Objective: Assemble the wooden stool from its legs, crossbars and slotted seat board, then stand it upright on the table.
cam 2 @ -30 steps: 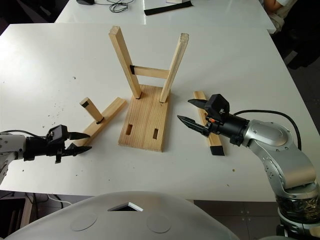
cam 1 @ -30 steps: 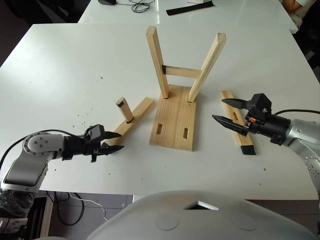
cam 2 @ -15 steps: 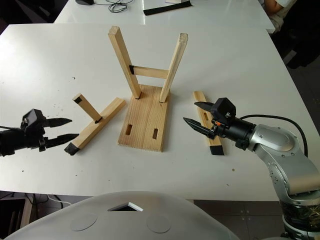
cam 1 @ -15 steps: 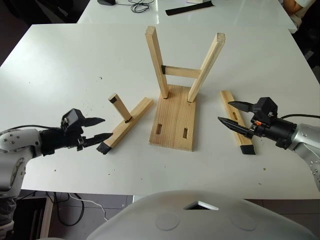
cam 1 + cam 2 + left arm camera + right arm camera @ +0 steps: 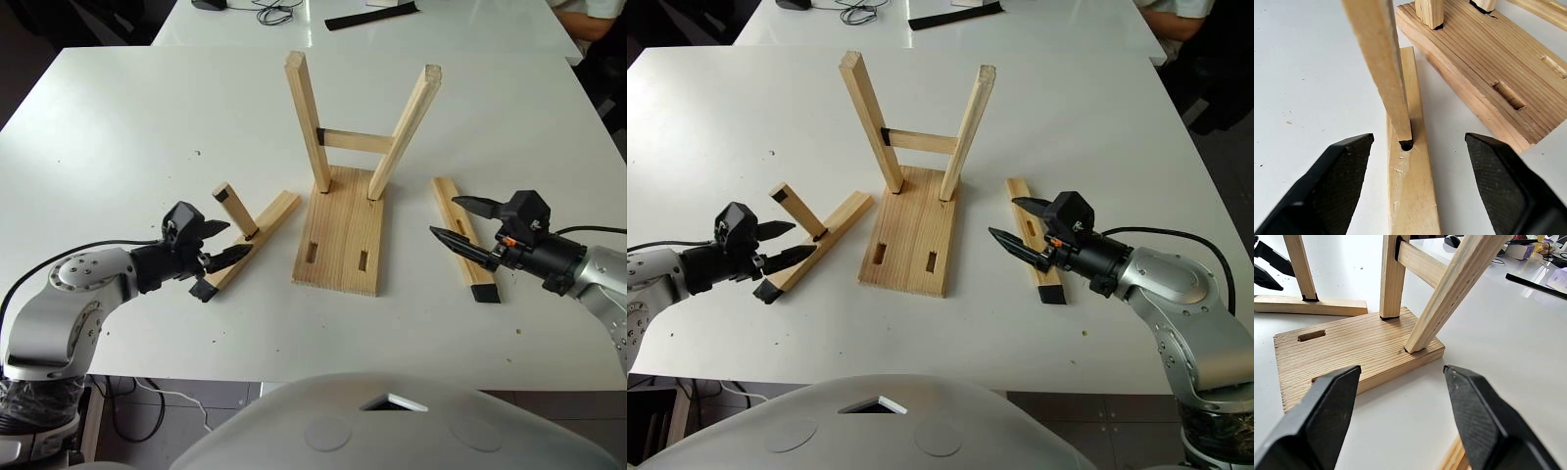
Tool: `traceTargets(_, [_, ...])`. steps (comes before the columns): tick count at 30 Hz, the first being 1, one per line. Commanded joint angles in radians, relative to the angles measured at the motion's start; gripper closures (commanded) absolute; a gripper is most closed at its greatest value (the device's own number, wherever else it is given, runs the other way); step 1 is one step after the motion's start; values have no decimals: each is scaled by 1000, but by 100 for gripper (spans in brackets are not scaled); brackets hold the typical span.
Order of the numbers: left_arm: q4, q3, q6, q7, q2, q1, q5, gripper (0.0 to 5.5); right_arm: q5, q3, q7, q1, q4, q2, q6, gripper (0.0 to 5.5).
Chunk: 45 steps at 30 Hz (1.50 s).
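The slotted seat board (image 5: pixel 341 245) lies flat mid-table with two legs (image 5: pixel 306 117) standing in it, joined by a crossbar (image 5: pixel 355 141). Two slots (image 5: pixel 312 252) near its front are bare. Left of it lies a loose leg (image 5: pixel 257 238) with a short crossbar (image 5: pixel 235 208) sticking up from it. My left gripper (image 5: pixel 233 241) is open, its fingers (image 5: pixel 1347 171) on either side of that leg (image 5: pixel 1413 196) without touching it. A second loose leg (image 5: pixel 463 240) lies to the right. My right gripper (image 5: pixel 443 216) hovers open at its inner side, facing the board (image 5: pixel 1352 352).
Wood crumbs (image 5: pixel 162 225) dot the table (image 5: pixel 118 127) at the left. A black strip (image 5: pixel 372 16), cables and a mouse lie on the table behind. The front edge runs close below both grippers.
My left gripper swung out to the left, then came in around the loose leg, whose near end slid slightly left. The right gripper drifted a little to the right.
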Motion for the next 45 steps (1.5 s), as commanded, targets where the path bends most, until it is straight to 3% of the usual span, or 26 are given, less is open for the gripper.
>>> traceTargets(1, [2,4,2,-23,27,34,10,201,0,-12,-10,13,-14,0,8,237])
traceTargets(25, [120,-101,-118,-12,4,110,173,201,19,-33,-6,24,-25,-19,23,237])
traceTargets(33, [239,-120,-162,-15,-31,12,173,323,11,-20,-2,8,-15,-21,18,237])
traceTargets(38, [215,-66,-125,-29,-59,-30,91,350,10,-15,7,-8,-3,-30,15,237])
traceTargets(45, [251,156,-109,-73,-44,-260,-116,350,26,-37,32,-40,20,-40,13,237])
